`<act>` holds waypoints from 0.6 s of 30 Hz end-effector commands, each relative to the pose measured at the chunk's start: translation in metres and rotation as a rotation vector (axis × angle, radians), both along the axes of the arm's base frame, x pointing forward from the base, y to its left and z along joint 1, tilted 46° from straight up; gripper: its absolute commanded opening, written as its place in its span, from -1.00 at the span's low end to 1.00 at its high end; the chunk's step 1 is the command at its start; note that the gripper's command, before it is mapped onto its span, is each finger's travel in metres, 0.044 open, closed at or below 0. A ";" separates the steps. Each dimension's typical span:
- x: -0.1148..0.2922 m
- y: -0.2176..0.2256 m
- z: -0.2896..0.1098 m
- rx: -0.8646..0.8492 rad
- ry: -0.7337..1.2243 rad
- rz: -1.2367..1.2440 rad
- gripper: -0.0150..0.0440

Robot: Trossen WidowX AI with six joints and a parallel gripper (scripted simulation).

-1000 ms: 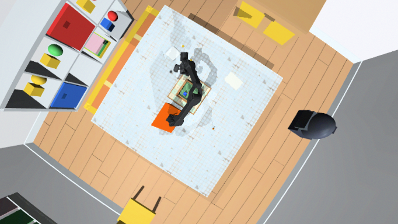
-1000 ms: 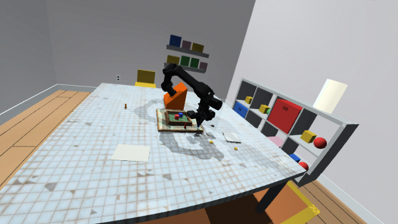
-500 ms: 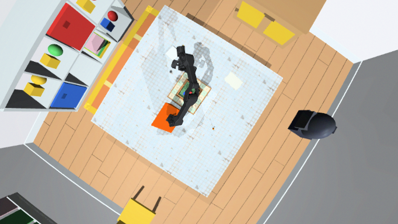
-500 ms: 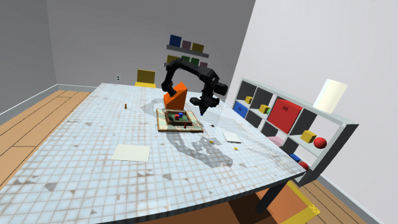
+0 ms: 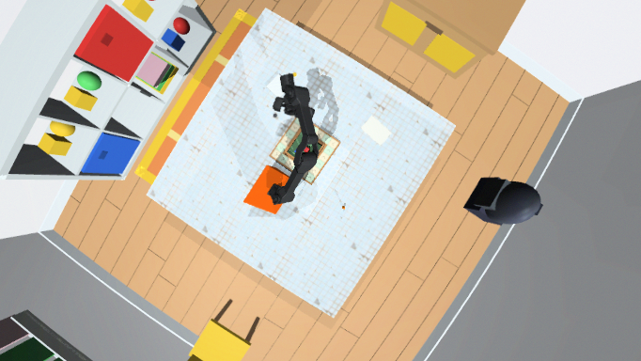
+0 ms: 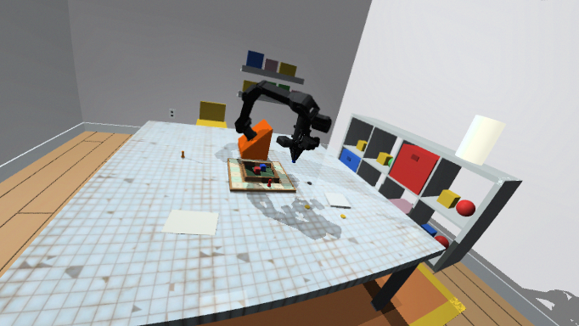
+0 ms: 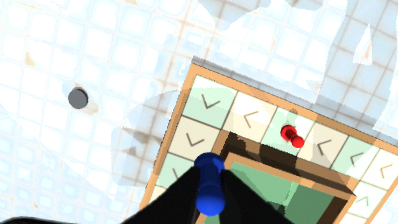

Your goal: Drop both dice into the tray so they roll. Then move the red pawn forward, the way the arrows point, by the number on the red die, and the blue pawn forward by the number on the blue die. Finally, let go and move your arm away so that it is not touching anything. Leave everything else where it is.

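My gripper (image 7: pixel 209 176) (image 6: pixel 294 159) is shut on the blue pawn (image 7: pixel 210 186), holding it upright in the air above the board's corner. The square game board (image 7: pixel 212 103) (image 6: pixel 236 187) (image 5: pixel 330 151) has arrow tiles around a sunken green tray (image 7: pixel 285 196) (image 6: pixel 260 180). The red pawn (image 7: pixel 291 136) (image 6: pixel 270 182) stands on a tile of the board's edge row. The red die (image 6: pixel 257 170) and the blue die (image 6: pixel 263 167) lie inside the tray.
An orange wedge (image 6: pixel 256 142) (image 5: pixel 264 188) stands behind the board at the arm's base. A small dark disc (image 7: pixel 78 98) (image 6: pixel 309 183), two yellow bits (image 6: pixel 307 206), a white card (image 6: pixel 338 199), a paper sheet (image 6: pixel 191 222) and an orange peg (image 6: pixel 182 154) lie on the table. A shelf unit (image 6: pixel 501 178) stands on the right.
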State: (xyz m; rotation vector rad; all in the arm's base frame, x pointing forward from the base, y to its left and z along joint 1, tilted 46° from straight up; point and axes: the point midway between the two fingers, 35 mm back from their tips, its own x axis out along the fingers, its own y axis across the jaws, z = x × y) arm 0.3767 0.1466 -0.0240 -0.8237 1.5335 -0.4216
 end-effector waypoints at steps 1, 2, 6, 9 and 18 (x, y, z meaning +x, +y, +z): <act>-0.011 0.000 -0.006 0.005 -0.003 -0.003 -0.49; -0.013 0.000 -0.007 0.006 -0.003 -0.003 -0.49; -0.022 -0.003 -0.013 0.009 -0.003 -0.006 -0.49; -0.030 -0.005 -0.017 0.011 -0.002 -0.008 -0.49; -0.052 -0.013 -0.029 0.010 -0.001 -0.007 -0.49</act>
